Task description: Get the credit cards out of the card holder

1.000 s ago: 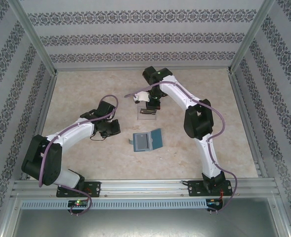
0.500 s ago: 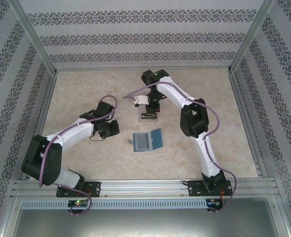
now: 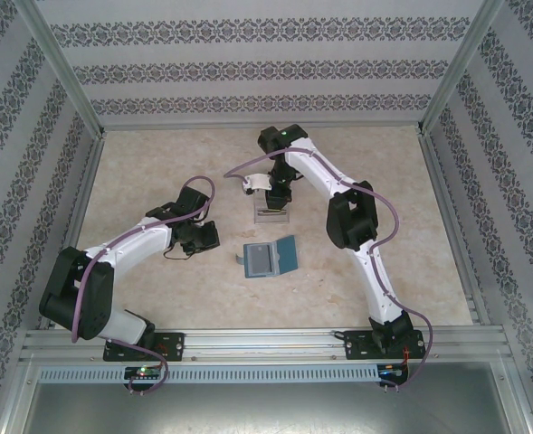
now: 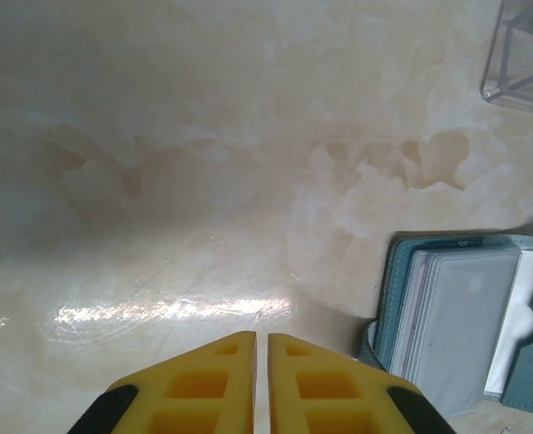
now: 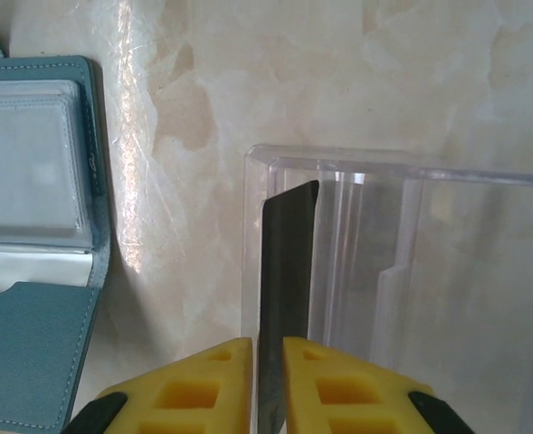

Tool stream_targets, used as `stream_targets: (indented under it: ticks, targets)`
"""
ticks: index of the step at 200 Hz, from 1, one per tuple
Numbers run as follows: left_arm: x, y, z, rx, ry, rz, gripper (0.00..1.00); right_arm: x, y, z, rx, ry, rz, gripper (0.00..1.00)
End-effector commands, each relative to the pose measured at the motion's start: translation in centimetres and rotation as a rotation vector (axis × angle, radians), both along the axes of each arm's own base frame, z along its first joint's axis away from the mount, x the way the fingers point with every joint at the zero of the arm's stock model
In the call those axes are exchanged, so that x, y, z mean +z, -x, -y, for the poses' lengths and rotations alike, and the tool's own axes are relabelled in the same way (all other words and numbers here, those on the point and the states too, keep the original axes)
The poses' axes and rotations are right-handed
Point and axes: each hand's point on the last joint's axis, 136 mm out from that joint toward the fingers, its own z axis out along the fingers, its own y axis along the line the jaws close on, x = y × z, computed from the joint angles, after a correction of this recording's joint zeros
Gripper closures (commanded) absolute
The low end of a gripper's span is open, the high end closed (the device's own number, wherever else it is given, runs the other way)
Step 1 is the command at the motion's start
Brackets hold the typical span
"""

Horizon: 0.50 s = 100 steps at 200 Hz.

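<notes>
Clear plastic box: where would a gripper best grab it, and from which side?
Probably from above, pinching the rim of a thin upright wall, one finger inside, one outside: the clear plastic box stands open-topped. Stay away from the end where the right gripper has the dark credit card between its fingers.

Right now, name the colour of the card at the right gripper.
The card is dark grey, near black; clearest in right wrist view.
</notes>
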Motion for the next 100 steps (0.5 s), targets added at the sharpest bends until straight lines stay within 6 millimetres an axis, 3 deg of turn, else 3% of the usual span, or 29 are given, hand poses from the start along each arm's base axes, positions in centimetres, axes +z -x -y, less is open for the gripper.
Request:
stream_targets:
  ticks: [1,64,100]
  targets:
    - [0.5,-0.2,-0.3,0.017,0.016,0.018,0.88,0.3,0.0,0.0,0.020,-0.001,0.000,0.82]
    - [0.5,-0.3,-0.3,0.019,0.018,0.021,0.88,0.6,-0.7,-0.2,0.015,-0.013,0.025,0.90]
    - [0.6,-0.2,-0.3,0.019,0.019,0.022,0.88,1.2,0.5,-0.8,0.020,-0.035,-0.008,0.81]
